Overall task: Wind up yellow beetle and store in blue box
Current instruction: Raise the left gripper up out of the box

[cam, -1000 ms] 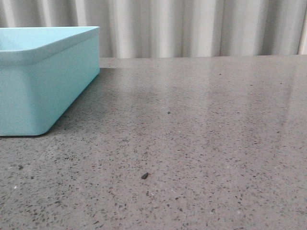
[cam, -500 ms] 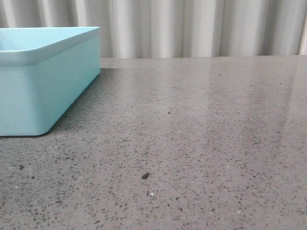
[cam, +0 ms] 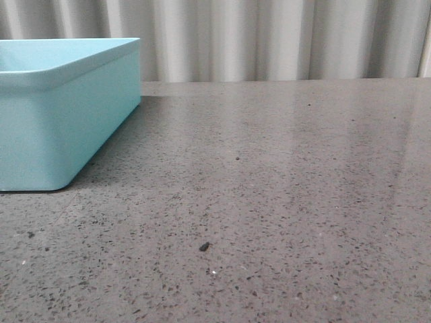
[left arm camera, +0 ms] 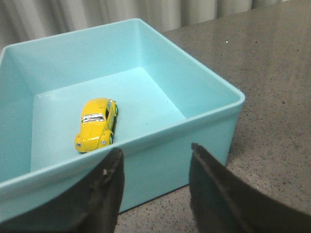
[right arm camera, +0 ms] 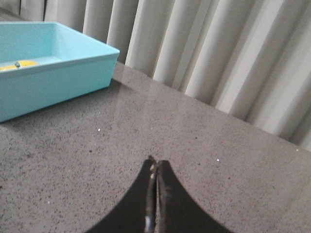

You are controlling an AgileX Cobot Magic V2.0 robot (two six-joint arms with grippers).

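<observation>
The yellow beetle (left arm camera: 96,124) lies on the floor of the blue box (left arm camera: 194,92), near its close wall. The box stands at the table's left in the front view (cam: 60,121). It also shows in the right wrist view (right arm camera: 63,73), where a sliver of the beetle (right arm camera: 19,64) peeks over the rim. My left gripper (left arm camera: 155,153) is open and empty, outside the box in front of its close wall. My right gripper (right arm camera: 155,162) is shut and empty over bare table, well away from the box. Neither gripper shows in the front view.
The grey speckled table (cam: 283,188) stretches to the right of the box. A small dark crumb (cam: 203,247) lies on it near the front. A pale pleated curtain (cam: 269,33) hangs behind the table's far edge.
</observation>
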